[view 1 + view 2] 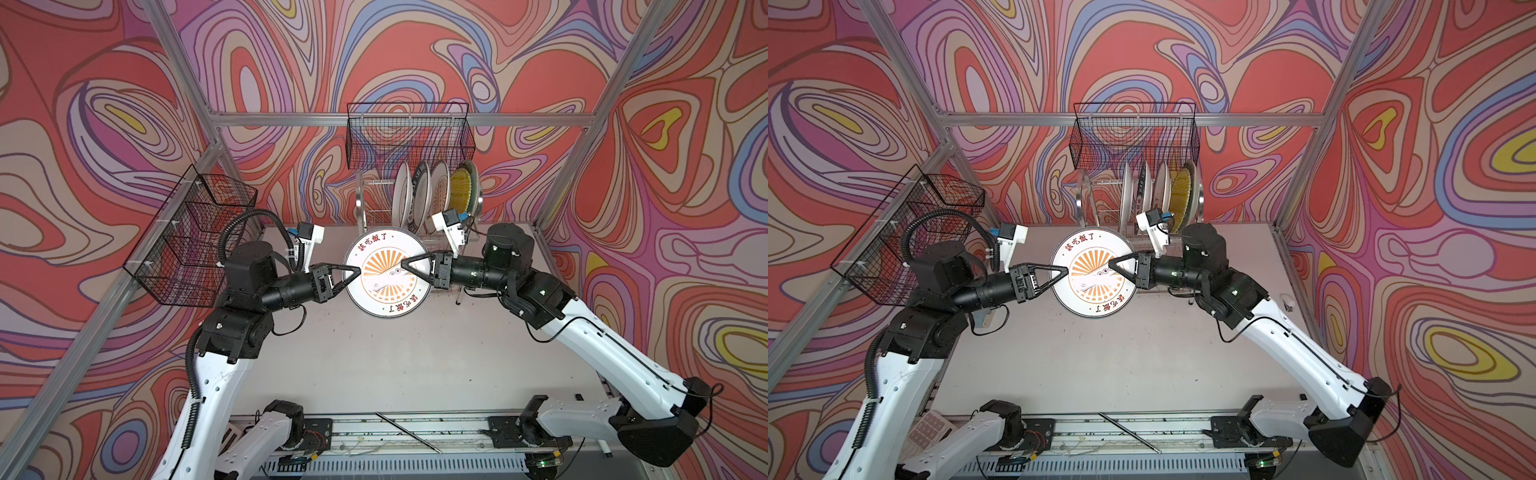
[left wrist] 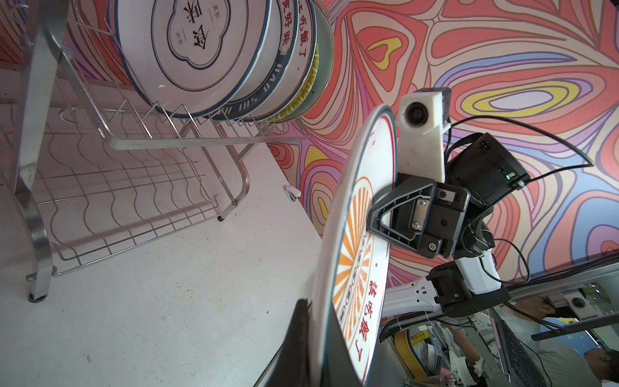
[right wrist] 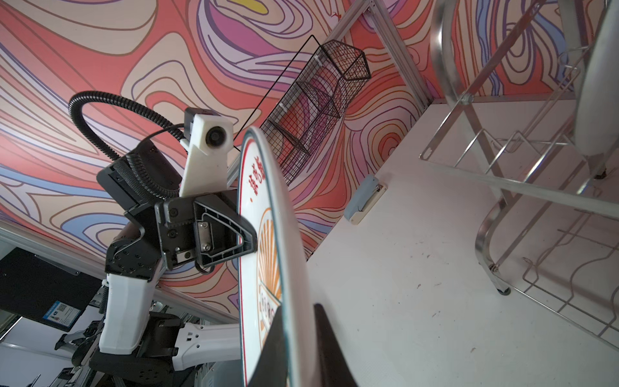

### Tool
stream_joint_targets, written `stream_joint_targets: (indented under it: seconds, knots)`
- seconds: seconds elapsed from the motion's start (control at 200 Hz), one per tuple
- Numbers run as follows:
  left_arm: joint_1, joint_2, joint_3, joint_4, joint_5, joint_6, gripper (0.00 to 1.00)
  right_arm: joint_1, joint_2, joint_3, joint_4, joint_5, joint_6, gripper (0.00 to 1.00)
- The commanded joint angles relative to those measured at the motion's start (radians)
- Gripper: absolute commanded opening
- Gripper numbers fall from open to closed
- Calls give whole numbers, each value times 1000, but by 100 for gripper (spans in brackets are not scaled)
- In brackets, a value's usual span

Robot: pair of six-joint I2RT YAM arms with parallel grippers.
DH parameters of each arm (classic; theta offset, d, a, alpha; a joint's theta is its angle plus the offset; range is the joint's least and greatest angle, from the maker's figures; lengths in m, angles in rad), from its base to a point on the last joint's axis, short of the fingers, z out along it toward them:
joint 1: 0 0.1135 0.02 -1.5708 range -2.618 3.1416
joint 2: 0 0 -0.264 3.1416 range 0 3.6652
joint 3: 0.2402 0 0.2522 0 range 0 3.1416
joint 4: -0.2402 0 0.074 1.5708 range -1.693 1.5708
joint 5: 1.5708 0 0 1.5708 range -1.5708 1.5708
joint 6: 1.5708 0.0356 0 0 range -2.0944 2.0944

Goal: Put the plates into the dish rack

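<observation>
Clamped the left rim of the orange-sunburst plate [image 1: 384, 291] in the left gripper [image 1: 356, 272], mid-frame — jaws closed on it; pinched the right rim likewise in the right gripper [image 1: 404, 264]. Held it off the table [image 1: 374, 365].

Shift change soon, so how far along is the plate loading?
Done: five plates stand in the upper tier of the rack. In hand: the sunburst plate, clamped at opposite edges by the left gripper and right gripper, in front of the rack. Left: set it into the rack beside the others; no plate lies on the table.
</observation>
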Motion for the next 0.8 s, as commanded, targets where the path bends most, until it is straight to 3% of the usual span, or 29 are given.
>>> stream_joint_targets:
  seconds: [0.0,0.15,0.225,0.356,0.796]
  knots:
    - [-6,19,-7,-13,-26,21,0,19,7,41,42,-49,-21,0]
    - [-6,28,25,-41,-62,46,5,11,0,56,16,-33,-27,0]
    - [-6,33,49,-78,-89,73,24,0,-5,55,10,-22,-30,0]
    - [-5,36,74,-122,-137,103,43,-30,-7,62,5,-29,-24,0]
    - [-4,-24,211,-273,-412,298,58,-103,-35,121,-89,51,-42,0]
